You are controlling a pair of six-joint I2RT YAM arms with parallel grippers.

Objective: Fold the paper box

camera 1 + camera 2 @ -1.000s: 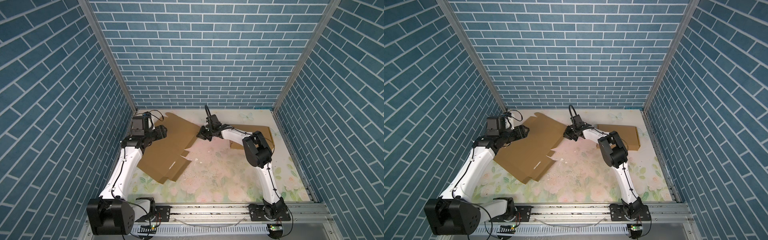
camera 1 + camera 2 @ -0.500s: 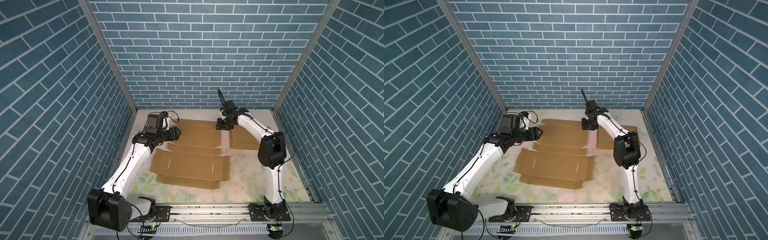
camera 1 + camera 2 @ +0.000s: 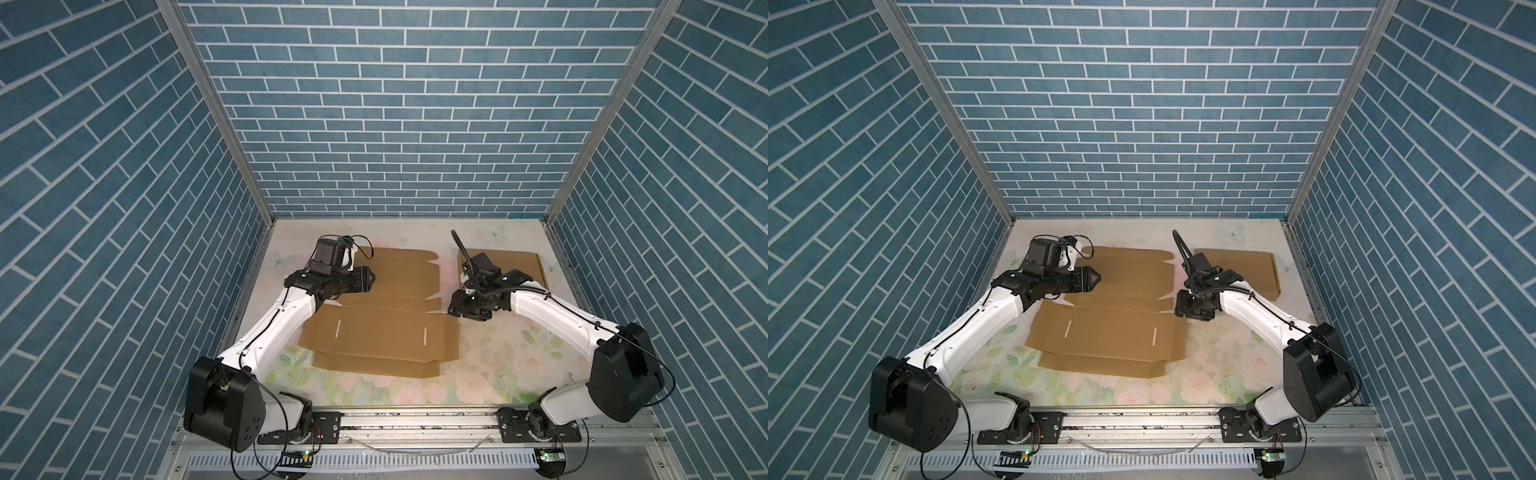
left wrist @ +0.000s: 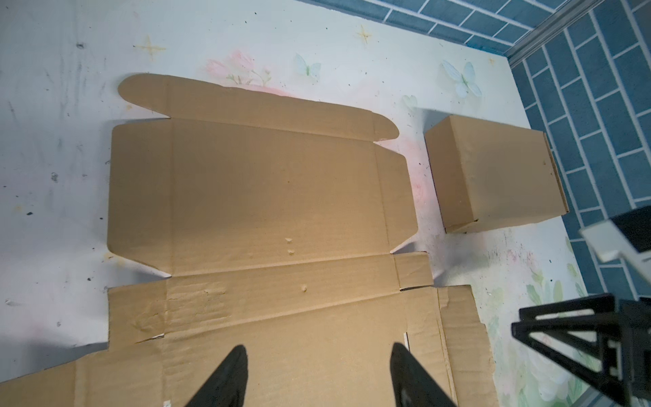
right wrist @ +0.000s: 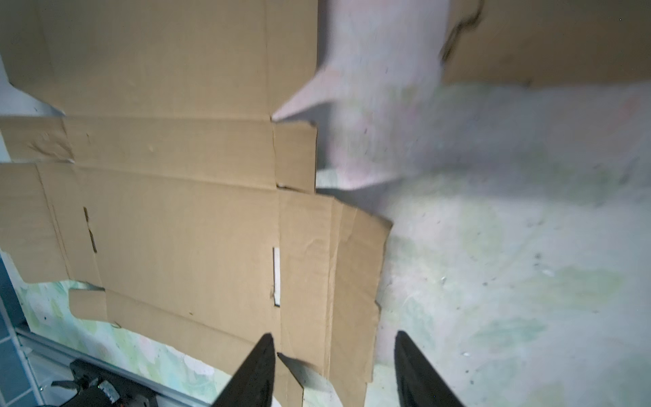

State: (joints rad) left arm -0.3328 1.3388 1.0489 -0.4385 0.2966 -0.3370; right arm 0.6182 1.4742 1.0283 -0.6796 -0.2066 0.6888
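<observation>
The paper box [image 3: 382,332] lies flat on the desk [image 3: 490,374], under the left hand [image 4: 318,349], which is wide and empty. The right hand [image 5: 334,336], wide too, hangs over its edge. Nothing is folded yet.

— What carries everything?

— A table [image 3: 490,374] with a pale floral print, scuffed and flecked with dark specks.

— And on it?

— The paper box [image 3: 382,332], unfolded, lies flat with its flaps spread out. There are two narrow slots in its large near panel.

— Anything else?

— A closed carton [image 3: 519,259] sits to the right of the paper box's far end. A strip of bare table separates them in both top views.
</observation>
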